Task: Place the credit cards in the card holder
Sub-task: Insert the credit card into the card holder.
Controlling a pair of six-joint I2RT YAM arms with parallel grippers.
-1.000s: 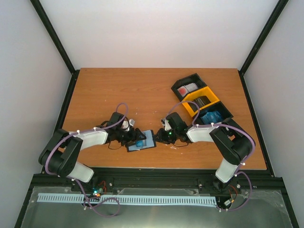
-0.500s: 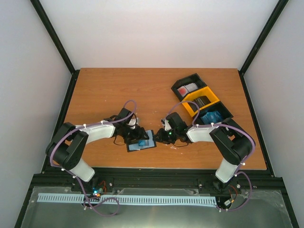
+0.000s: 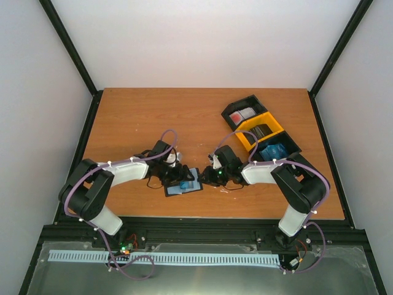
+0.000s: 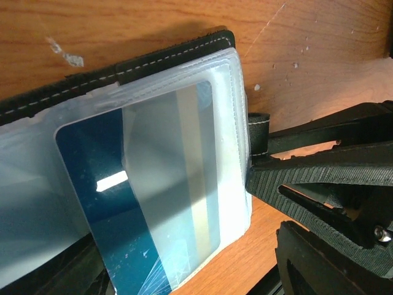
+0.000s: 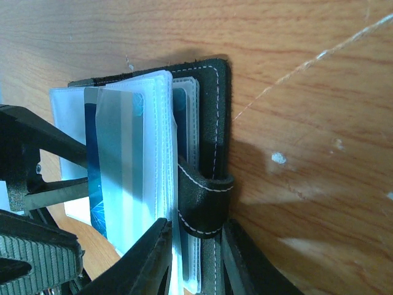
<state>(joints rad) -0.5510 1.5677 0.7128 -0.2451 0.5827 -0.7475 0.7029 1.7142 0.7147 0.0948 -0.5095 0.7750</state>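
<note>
Card holder point(image 5: 218, 110) lies open on the table point(image 3: 135, 117), toward the near edge, between the two arms.

Right gripper point(image 5: 196, 270): narrow, pinched on the holder's stitched edge, astride the closing tab point(image 5: 206, 206).

Left gripper point(image 3: 174, 176): jaws wide. The free end of the blue card point(image 4: 92, 203) sits between them and doesn't look clamped.

The blue card is part way into a clear sleeve point(image 4: 230, 110), one end sticking out.

Handling, my guess:
- Card is light, stiff and slick. Take it by the long edges, or push on the exposed short end.
- Sleeves are soft and floppy, and likely to buckle.
- Holder is light and would slide unless pinned.

Count:
- One holder, at least two cards at it, two grippers.
- Joined trays point(image 3: 245, 141) have three compartments: red-and-white, dark and blue cards. The number in each is too small to tell.
</note>
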